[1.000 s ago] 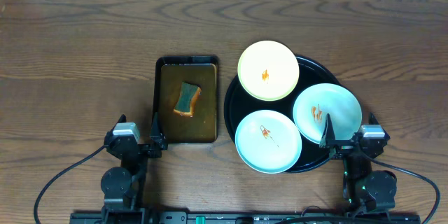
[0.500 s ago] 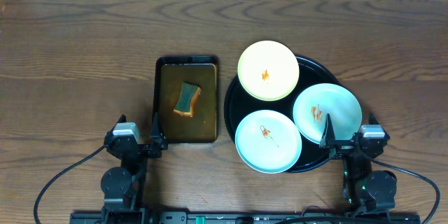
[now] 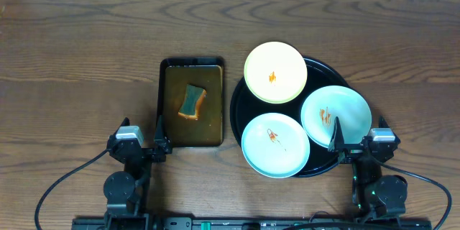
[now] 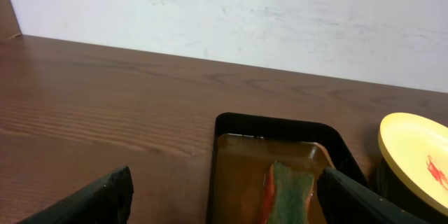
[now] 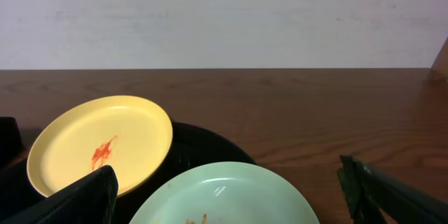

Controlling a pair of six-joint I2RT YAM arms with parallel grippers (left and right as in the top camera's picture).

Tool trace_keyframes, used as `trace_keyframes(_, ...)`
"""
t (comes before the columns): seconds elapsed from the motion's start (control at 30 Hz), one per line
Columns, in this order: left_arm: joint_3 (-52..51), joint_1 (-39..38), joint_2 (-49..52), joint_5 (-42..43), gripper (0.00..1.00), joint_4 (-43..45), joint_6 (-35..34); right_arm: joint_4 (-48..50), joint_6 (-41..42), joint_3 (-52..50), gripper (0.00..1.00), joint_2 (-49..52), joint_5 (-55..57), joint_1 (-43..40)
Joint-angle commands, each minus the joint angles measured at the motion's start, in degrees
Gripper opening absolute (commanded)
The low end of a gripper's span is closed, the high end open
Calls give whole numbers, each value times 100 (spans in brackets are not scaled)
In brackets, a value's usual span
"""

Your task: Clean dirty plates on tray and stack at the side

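Observation:
The round black tray (image 3: 241,108) holds three dirty plates: a pale yellow one (image 3: 275,72) at the back, a mint-green one (image 3: 336,115) on the right and a mint-green one (image 3: 275,144) at the front, each with an orange-red smear. My right gripper (image 3: 357,135) is open and empty at the tray's front right edge, its left finger over the right mint plate's rim. The right wrist view shows that mint plate (image 5: 224,192) between the jaws, with the yellow plate (image 5: 98,143) and the tray (image 5: 203,150) behind. My left gripper (image 3: 140,135) is open and empty near the front edge.
A rectangular black tray (image 3: 191,103) with brown liquid and a green-and-orange sponge (image 3: 192,101) stands left of the round tray. In the left wrist view the sponge (image 4: 290,192) lies just ahead of my left gripper (image 4: 227,203). A white wall lies beyond the table's far edge.

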Motion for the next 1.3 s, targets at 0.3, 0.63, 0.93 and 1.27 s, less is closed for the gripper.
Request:
trace_keyframes(0.3, -92, 28, -39, 52, 85, -205, 76, -22, -68, -7, 99, -15, 17, -39)
trace_keyframes(0.63, -76, 28, -39, 55, 85, -208, 28, -24, -66, -7, 99, -15, -28, -39)
trace_keyframes(0.93, 243, 26, 142, 57, 84, -356, -442, -22, 20, -4, 99, -15, -72, -39)
trace_keyframes(1.27, 1416, 26, 1510, 57, 85, -1191, -470, -944, 236, 564, 99, 177, -52, -39)
